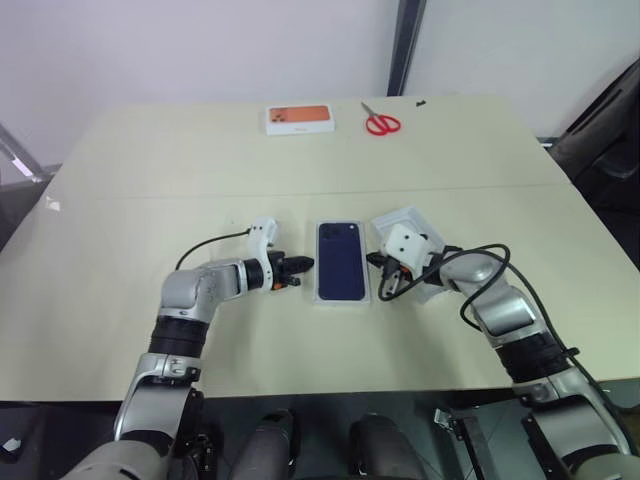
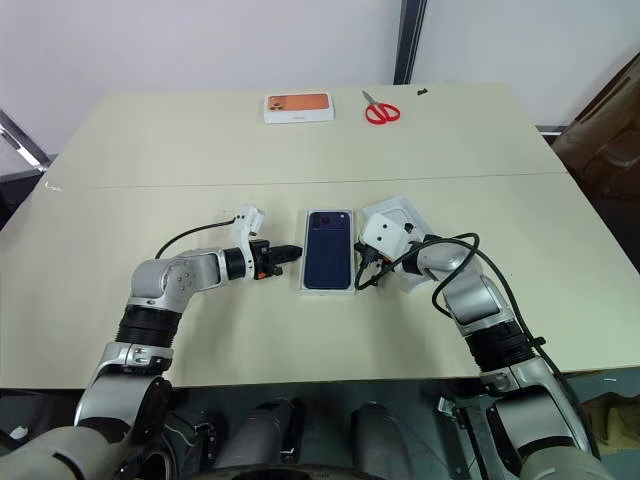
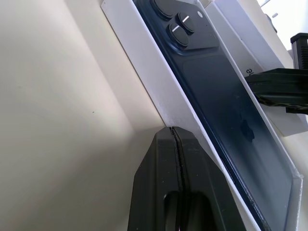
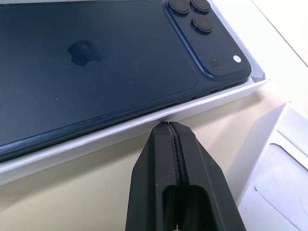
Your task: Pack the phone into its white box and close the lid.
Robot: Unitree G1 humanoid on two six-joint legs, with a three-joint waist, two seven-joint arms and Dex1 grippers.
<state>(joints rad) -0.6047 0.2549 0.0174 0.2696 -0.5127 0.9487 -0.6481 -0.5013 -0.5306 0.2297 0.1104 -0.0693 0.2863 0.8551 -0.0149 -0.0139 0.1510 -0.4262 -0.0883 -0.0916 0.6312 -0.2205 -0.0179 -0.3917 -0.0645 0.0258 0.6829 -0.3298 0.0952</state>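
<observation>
Two closed grippers, left gripper [image 1: 303, 265] and right gripper [image 1: 376, 262], flank the glossy navy phone [image 1: 341, 260] lying in the shallow white box [image 3: 144, 62].

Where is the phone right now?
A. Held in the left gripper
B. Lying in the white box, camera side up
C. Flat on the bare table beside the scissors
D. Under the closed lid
B: the phone lies back up inside the white box, whose rim surrounds it.

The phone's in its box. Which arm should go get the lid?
Right, probably. The lid lies just beside the right tool; the left tool sits across the white box, farther away. Both tools are shut.
</observation>
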